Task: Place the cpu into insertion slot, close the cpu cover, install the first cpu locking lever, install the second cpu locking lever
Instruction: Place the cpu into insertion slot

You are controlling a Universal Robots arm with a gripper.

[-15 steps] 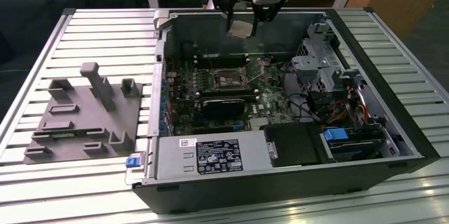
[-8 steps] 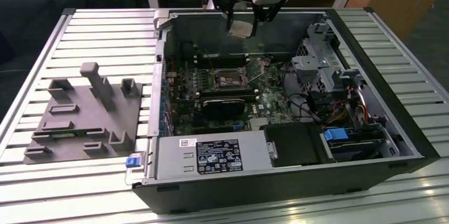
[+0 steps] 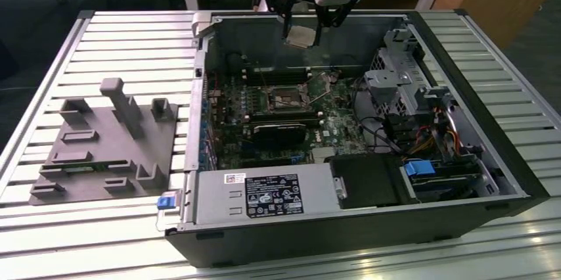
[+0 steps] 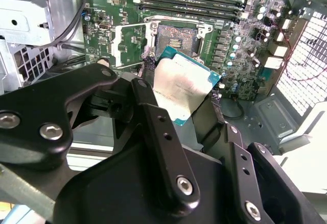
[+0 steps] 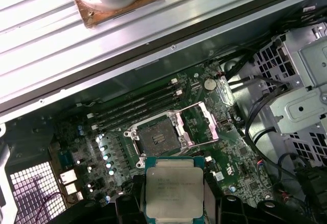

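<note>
Gripper [image 3: 303, 30] clamped on the cpu [image 5: 173, 188], held over the open computer case [image 3: 351, 240], well above the bare insertion slot [image 5: 157, 138]. The cpu cover [image 5: 200, 123] looks flipped open beside the slot, but that is hard to confirm. To do it well, keep the chip flat, square its edges to the slot and lower straight without side push.

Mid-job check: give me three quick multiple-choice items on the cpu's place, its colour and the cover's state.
1. The cpu is: A held aloft in the tool; B already inserted; C set down outside.
2. Its top is: A black; B silvery-grey; C gold.
3. The cpu cover is: A shut; B missing; C swung open.
Answers: A, the tool clamps its edges; B, pale metal shows in both wrist views; C, the frame stands tipped up beside the bare socket.
</note>
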